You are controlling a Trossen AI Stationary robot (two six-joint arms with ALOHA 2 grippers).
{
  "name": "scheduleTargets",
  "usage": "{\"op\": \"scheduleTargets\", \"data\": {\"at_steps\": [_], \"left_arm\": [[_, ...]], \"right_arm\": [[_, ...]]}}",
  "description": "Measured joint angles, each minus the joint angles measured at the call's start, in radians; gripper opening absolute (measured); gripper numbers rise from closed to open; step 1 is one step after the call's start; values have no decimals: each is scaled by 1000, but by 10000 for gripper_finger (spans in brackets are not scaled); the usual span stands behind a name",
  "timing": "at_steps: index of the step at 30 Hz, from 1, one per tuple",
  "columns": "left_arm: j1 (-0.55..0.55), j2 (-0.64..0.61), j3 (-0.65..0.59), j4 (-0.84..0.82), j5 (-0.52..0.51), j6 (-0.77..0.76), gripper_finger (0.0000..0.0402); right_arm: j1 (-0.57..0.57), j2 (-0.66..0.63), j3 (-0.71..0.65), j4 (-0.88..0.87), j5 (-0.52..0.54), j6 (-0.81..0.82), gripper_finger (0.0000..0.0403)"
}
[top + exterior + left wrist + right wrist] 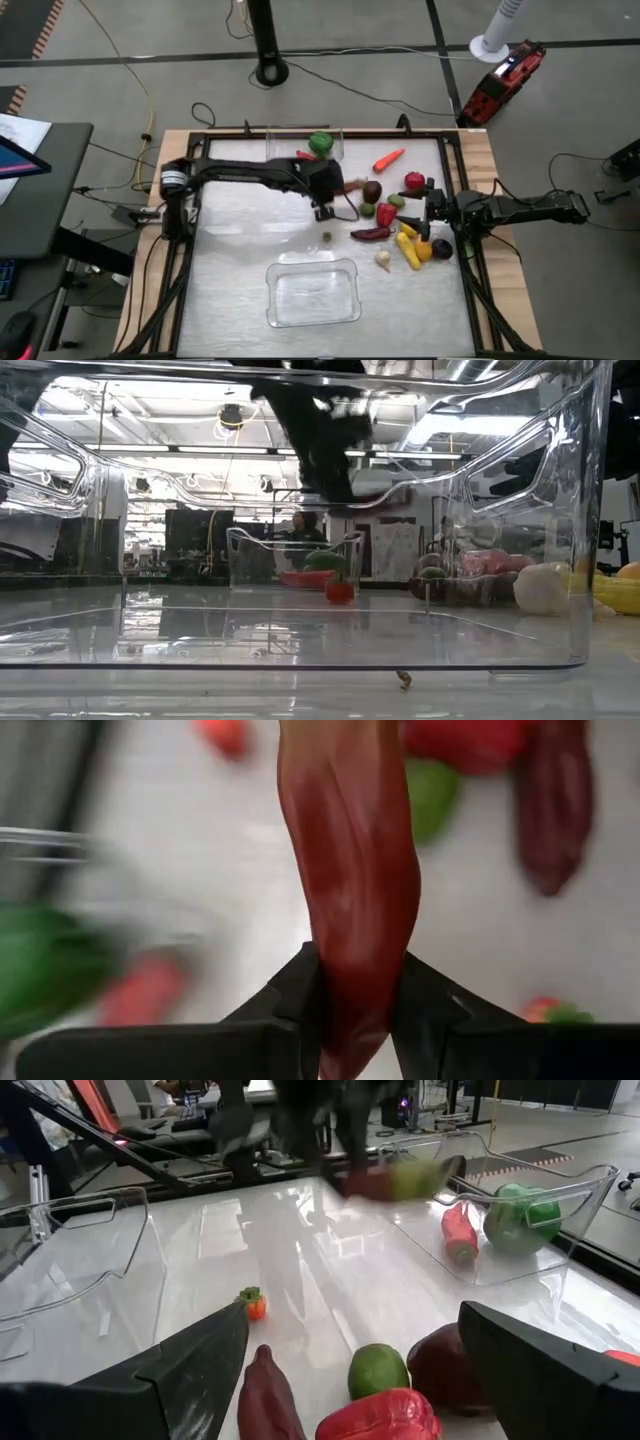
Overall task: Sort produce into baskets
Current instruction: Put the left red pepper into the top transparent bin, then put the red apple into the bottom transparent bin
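Pepper (350, 890) clamped in left hand (352, 1010), long axis along fingers.

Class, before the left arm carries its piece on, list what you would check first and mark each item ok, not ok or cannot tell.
1. Left gripper shut on the dark red pepper: ok.
2. Pepper lifted off the table: cannot tell.
3. Far bin has room beside the green piece and red piece: ok.
4. Near bin unobstructed: ok.
5. Right gripper open, waiting over the pile at the right, away from the left arm: ok.
6. Small loose piece out of the path: cannot tell.
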Motion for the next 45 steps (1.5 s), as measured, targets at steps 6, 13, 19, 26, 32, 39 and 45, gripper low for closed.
{"op": "scheduleTargets", "data": {"at_steps": [6,13,19,26,32,39,45], "left_arm": [[94,-62,1,-52,-114,34,74],[214,-62,1,-125,-279,74,91],[260,-62,1,-141,-345,112,185],[206,-61,18,-141,-169,122,280],[59,-60,17,-45,-40,146,280],[-19,-60,17,24,154,49,257],[-54,-28,17,72,177,58,244]], "right_arm": [[0,0,0,-5,0,2,385],[0,0,0,-5,0,0,385],[0,0,0,-5,0,-5,385],[0,0,0,-5,-22,3,385],[-1,21,0,-4,-26,9,385],[-27,77,0,31,-115,33,385],[-24,186,1,59,-152,14,385]]}}
